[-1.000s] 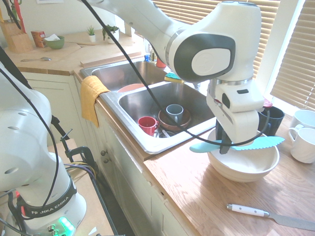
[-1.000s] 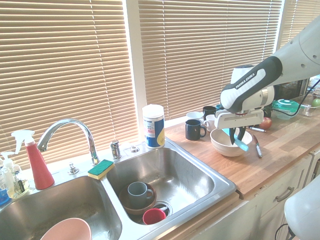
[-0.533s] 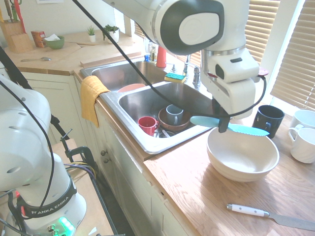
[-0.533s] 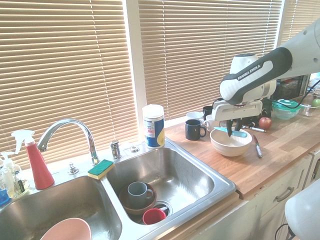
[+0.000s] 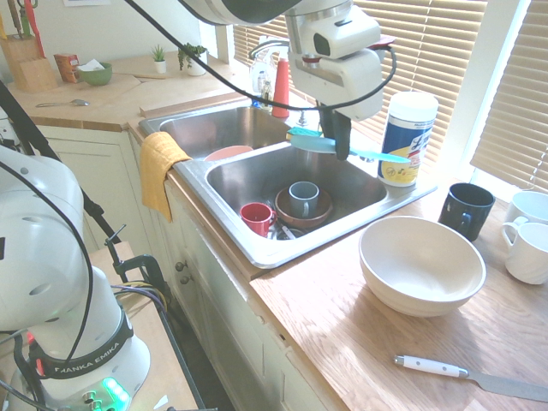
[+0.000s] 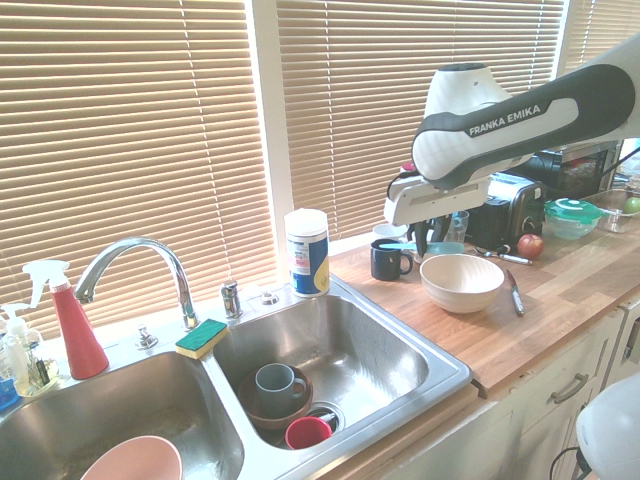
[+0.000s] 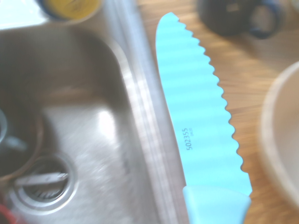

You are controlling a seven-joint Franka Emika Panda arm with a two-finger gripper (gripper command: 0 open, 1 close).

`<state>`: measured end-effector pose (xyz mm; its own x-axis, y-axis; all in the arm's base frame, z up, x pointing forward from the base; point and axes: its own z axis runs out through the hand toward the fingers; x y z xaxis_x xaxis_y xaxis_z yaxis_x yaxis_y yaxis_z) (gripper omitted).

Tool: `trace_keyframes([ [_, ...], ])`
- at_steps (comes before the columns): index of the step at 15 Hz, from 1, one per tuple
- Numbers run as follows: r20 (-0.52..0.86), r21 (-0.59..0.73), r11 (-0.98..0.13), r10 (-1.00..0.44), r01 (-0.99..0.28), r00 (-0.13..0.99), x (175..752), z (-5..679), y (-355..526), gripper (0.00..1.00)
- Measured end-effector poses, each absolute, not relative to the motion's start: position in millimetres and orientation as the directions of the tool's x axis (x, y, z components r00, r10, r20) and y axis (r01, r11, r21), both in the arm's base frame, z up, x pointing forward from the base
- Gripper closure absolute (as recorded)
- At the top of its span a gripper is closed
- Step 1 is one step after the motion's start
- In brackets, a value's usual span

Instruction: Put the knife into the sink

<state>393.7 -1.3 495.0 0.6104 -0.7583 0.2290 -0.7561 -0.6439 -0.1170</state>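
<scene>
Two knives: a teal knife [image 5: 347, 150] and a white-handled knife [image 5: 475, 377]. One double sink [image 5: 257, 248]. One white bowl [image 5: 422, 267], one pink bowl [image 6: 130, 462]. Two dark mugs [image 5: 467, 209] [image 5: 302, 198], two white mugs [image 5: 528, 248] [image 5: 529, 205], one red cup [image 5: 256, 217].

The white arm reached in from up high with its wrist bent so the gripper [image 5: 341, 147] pointed straight down, held in the air and not touching any surface. Its two dark fingers were closed, clamped across the middle of the knife [image 5: 346, 147], which they carried level. In the second exterior view the gripper [image 6: 421, 243] was partly hidden under the forearm.
</scene>
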Motion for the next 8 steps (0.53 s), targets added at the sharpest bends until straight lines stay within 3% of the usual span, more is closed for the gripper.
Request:
trace_keyframes([
  [4,0.188,-0.088,-0.814,-0.579,-0.574,0.793,382,465,65,1.0],
  [8,0.163,-0.069,-0.919,-0.394,-0.388,0.905,393,416,83,1.0],
])
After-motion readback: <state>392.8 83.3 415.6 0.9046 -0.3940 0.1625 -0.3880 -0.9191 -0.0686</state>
